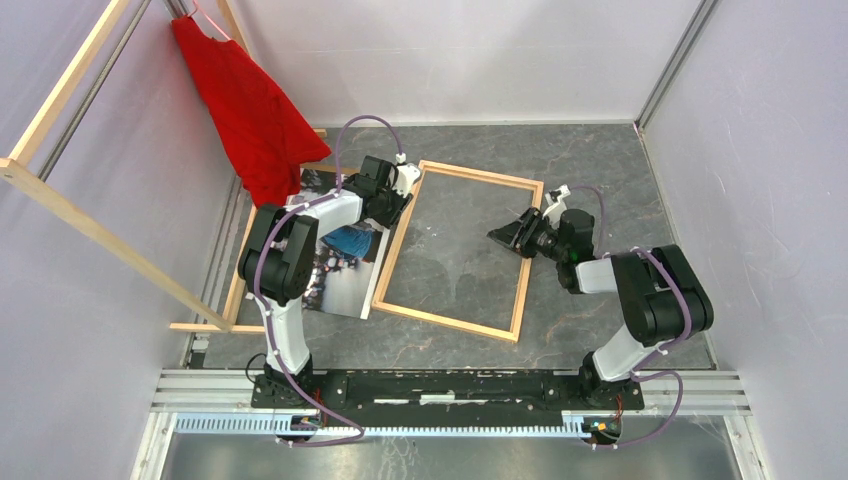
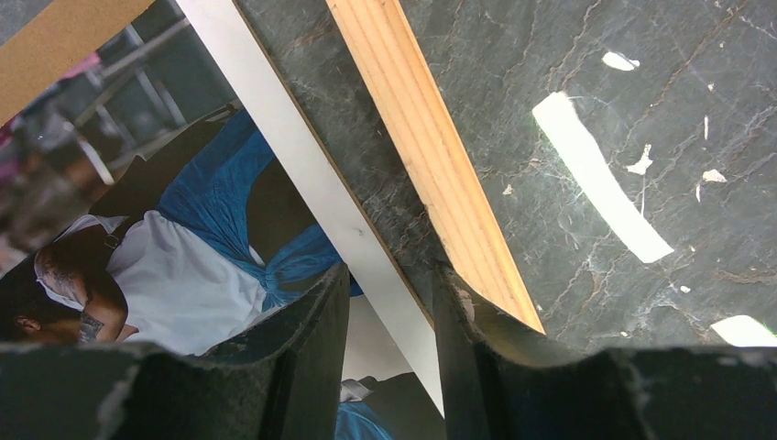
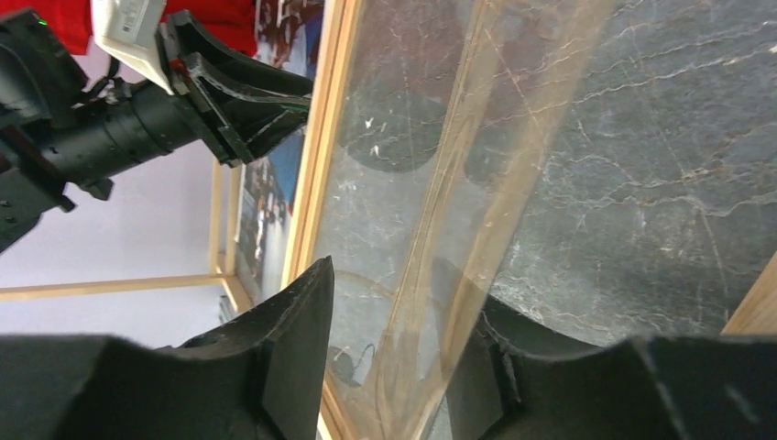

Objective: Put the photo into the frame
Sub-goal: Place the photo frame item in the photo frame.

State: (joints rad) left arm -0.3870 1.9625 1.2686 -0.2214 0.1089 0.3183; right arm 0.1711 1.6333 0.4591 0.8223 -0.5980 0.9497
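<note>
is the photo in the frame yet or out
Out. The photo lies face up beside the frame, a strip of table between them; inside the frame only dark table shows.

Red cloth point(image 1: 255, 120) on a light wooden rack point(image 1: 90, 225) at back left, over a dark marbled tabletop point(image 1: 600, 170).
</note>
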